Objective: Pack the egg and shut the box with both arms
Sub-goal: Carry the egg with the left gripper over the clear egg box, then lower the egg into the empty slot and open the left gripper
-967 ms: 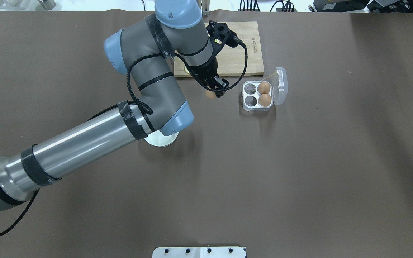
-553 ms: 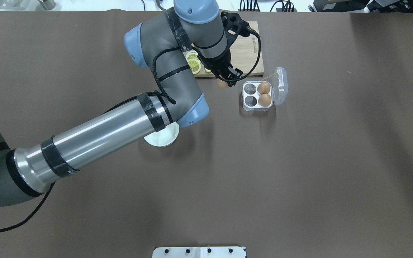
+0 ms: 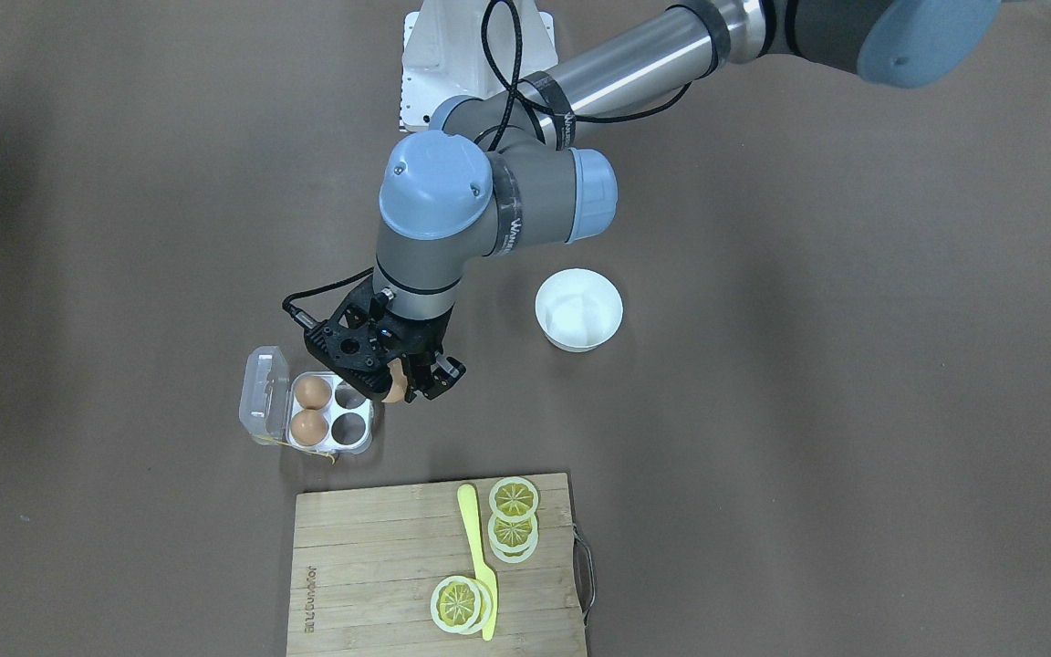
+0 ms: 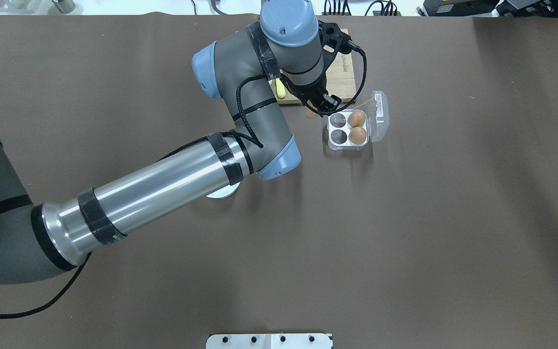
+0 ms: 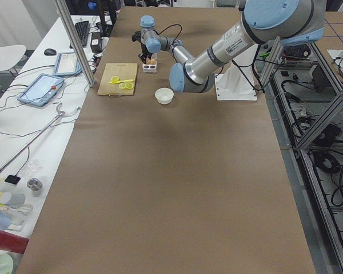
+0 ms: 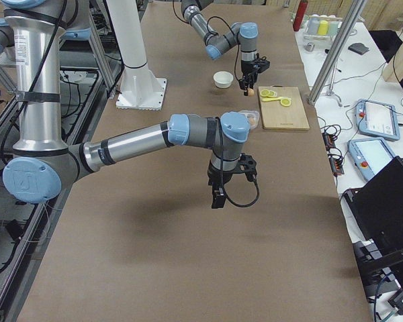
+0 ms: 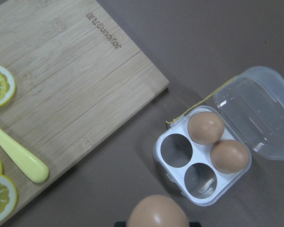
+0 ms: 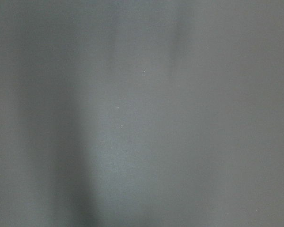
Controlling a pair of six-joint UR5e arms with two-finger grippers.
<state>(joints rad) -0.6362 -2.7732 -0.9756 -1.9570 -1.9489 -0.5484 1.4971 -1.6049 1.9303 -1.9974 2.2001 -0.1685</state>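
Observation:
My left gripper [image 3: 407, 387] is shut on an orange-brown egg [image 3: 392, 385] and holds it above the table just beside the open egg box [image 3: 331, 415]. In the overhead view the gripper [image 4: 318, 110] and its egg [image 4: 311, 115] are at the box's [image 4: 348, 127] far-left corner. Two eggs [image 4: 357, 127] fill the cells on the lid side; the two cells nearer the gripper are empty. The clear lid [image 4: 379, 116] lies folded open. The left wrist view shows the held egg [image 7: 158, 215] and the box [image 7: 203, 153]. My right gripper [image 6: 218, 194] shows only in the exterior right view; I cannot tell its state.
A wooden cutting board [image 3: 379, 566] with lemon slices [image 3: 514, 525] and a yellow knife [image 3: 475, 557] lies beyond the box. An empty white bowl [image 3: 578, 339] stands on the brown cloth beside the left arm. The right wrist view shows only bare cloth.
My left arm has swung to the right with the egg, from beside the cutting board's near edge to the egg box's corner. The box and its eggs have not moved.

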